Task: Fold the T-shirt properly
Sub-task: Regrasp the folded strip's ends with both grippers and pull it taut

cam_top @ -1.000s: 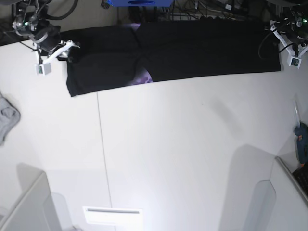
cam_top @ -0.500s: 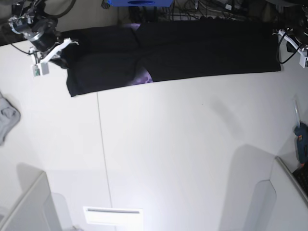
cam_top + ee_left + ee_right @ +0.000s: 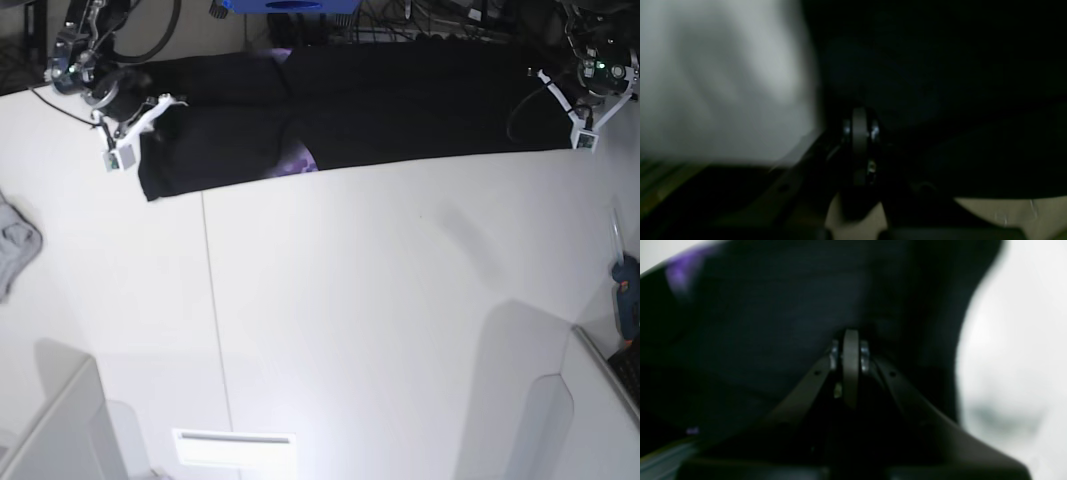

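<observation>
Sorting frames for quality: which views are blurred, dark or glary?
Left wrist view: dim and smeared, the T-shirt nearly featureless. Right wrist view: soft, the table washed out. Base view: sharp, with glare near the bottom edge and dark shadows at the corners.

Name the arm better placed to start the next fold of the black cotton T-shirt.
Neither clearly: it looks like a two-arm move. The left gripper is shut at one end of the long folded black cotton T-shirt, the right gripper shut at the other. Whether either pinches cloth is too dark to tell.
</observation>
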